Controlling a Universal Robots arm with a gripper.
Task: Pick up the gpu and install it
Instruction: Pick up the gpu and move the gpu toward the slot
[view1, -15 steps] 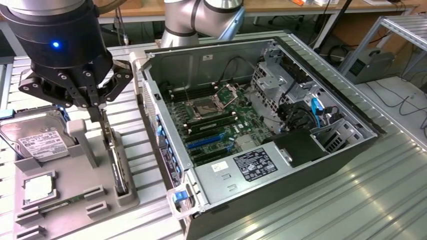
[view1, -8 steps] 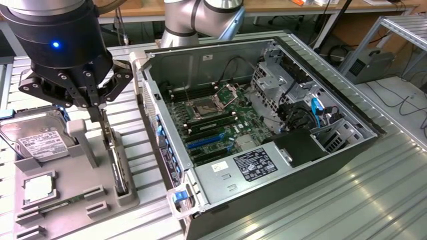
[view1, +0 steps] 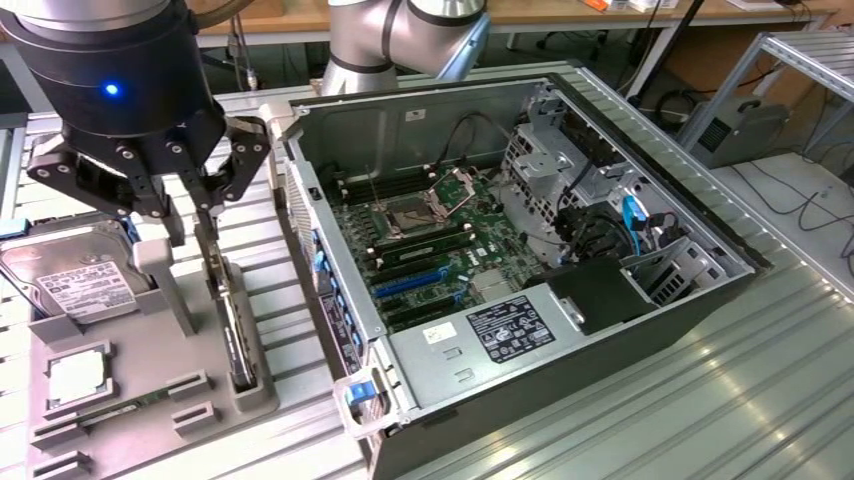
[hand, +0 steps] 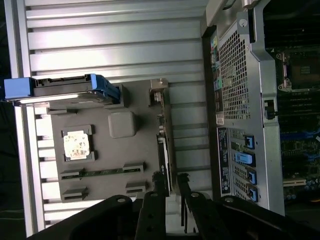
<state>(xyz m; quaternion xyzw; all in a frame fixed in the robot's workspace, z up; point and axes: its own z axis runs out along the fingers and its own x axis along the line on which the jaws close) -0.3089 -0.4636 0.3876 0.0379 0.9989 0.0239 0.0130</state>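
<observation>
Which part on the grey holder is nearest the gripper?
The gpu, the thin card on edge beside the computer case; hard drive, CPU and memory stick sit farther off.

The gpu is a thin, flat card with a dark face. It stands upright on its long edge in a narrow slot of the grey holder, not lying flat. From above it reads as a slim dark strip with a pale metal bracket at one end. It sits right below the gripper, running lengthwise away from it. Its near end lies in line with the gap between the fingers, and the bracket end is the far one.
</observation>
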